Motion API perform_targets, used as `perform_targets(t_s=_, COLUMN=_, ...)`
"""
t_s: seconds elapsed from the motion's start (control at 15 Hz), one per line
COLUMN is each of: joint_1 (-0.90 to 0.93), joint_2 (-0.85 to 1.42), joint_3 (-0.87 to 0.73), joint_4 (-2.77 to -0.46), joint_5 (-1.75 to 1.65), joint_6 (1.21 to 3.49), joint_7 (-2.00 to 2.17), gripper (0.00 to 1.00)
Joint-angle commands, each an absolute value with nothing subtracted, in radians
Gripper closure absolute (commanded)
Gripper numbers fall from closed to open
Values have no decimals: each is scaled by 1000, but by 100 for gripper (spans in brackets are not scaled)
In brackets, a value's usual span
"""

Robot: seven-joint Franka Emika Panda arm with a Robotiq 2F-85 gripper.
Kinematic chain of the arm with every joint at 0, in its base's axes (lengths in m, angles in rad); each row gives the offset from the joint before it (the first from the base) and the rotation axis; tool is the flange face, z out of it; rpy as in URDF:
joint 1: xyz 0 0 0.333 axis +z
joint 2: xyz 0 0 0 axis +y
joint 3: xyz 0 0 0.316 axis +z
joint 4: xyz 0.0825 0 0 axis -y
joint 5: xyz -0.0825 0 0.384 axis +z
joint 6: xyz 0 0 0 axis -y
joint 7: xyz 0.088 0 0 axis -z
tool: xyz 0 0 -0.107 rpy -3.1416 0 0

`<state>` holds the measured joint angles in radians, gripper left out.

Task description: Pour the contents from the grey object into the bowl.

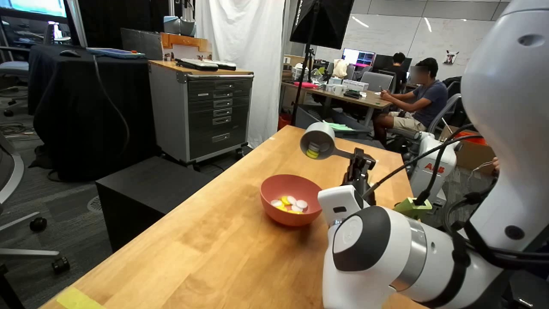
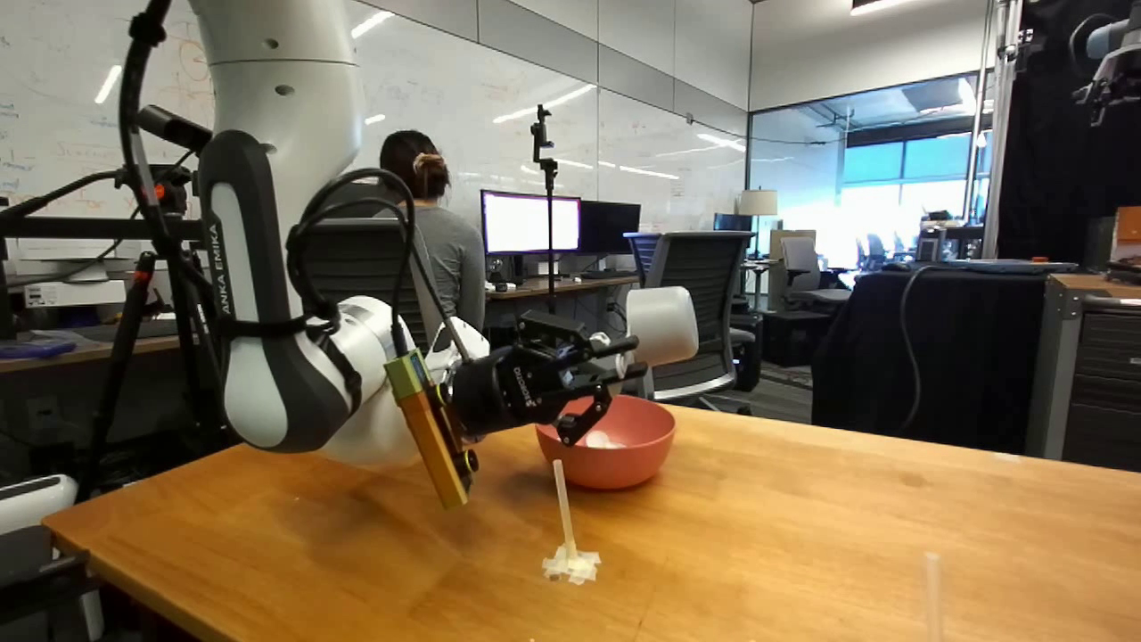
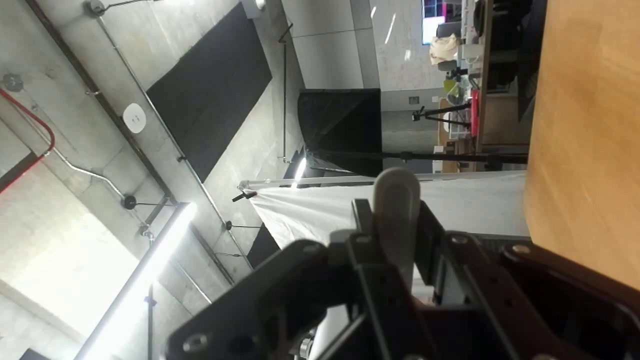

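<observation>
Several pieces (image 1: 291, 200) in bowl (image 1: 287, 184), some others (image 1: 312, 152) inside grey cup (image 1: 323, 128); my pincer (image 2: 637, 357) pinches cup handle (image 3: 397, 212). Pour looks partway; rest left.

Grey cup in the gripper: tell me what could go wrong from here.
Some pieces lie inside the tipped grey cup; without further tilting, they may stay there.
In both exterior views the cup reaches sideways past the outline of the bowl, so falling pieces could land on the table instead.
The gripper is shut on the slim handle alone, so the cup might twist or slip when turned.
</observation>
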<state>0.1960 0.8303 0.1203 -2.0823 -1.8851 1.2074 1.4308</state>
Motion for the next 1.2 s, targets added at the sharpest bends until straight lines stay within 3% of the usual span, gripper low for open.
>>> perform_targets(t_s=0.0, joint_1=203, joint_2=856, joint_3=110, joint_4=-2056, joint_5=-1927, joint_6=1125, joint_7=1406, gripper=94)
perform_targets(t_s=1.13, joint_1=195, joint_2=888, joint_3=98, joint_4=-2045, joint_5=-1989, joint_6=1016, joint_7=1364, gripper=94)
